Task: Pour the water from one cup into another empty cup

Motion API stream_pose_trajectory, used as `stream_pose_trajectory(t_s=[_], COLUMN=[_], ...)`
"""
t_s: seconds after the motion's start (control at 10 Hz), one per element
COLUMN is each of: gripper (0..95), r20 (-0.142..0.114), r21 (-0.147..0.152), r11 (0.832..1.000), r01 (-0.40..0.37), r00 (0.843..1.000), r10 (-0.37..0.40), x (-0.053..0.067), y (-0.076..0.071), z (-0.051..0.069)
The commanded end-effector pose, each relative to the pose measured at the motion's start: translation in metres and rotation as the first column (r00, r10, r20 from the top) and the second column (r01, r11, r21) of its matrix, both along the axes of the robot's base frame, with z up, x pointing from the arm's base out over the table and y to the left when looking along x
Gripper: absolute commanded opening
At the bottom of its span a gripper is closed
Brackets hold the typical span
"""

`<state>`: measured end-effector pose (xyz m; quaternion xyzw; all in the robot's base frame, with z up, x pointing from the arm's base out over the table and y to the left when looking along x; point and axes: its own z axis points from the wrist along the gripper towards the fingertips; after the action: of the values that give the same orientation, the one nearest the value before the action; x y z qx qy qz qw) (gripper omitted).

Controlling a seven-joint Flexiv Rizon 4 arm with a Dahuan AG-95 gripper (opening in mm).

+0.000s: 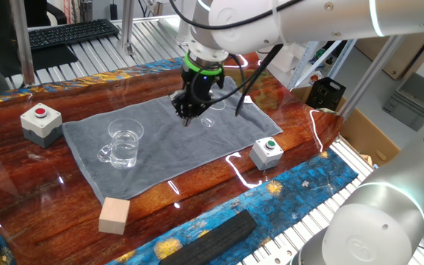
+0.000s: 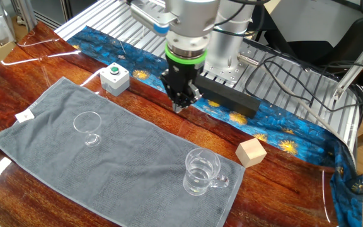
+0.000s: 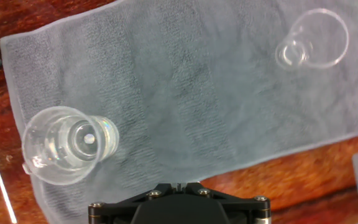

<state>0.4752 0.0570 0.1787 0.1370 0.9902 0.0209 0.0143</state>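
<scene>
Handled mug (image 2: 201,172) held water (image 2: 200,181), upright on towel (image 2: 125,151). Small glass (image 2: 88,126) empty. Pincer (image 2: 180,104) clenched, holding nothing.

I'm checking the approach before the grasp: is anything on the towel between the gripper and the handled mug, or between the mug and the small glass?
Nothing visible blocks either path. The shut gripper hangs over the towel's far edge. Only bare cloth lies between it and the mug, and between the mug and the small glass. The wooden block sits off the towel, aside.
</scene>
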Motion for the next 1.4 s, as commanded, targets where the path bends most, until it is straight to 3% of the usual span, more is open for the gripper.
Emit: stream_pose_trajectory(t_s=[0.1, 0.7, 1.1, 1.2, 1.4], gripper=[0.0, 0.0, 0.0, 0.0, 0.0], r20=[-0.015, -0.031, -0.043, -0.041, -0.037], r21=[0.035, 0.045, 0.061, 0.06, 0.066], r11=[0.992, 0.962, 0.934, 0.941, 0.939], r01=[0.118, 0.27, 0.352, 0.332, 0.337], r00=[0.993, 0.963, 0.936, 0.943, 0.942], r10=[-0.117, -0.269, -0.35, -0.33, -0.335], x=[-0.007, -0.023, -0.02, -0.02, -0.02], y=[0.016, 0.052, 0.054, 0.054, 0.054], z=[-0.001, -0.007, -0.01, -0.01, -0.01])
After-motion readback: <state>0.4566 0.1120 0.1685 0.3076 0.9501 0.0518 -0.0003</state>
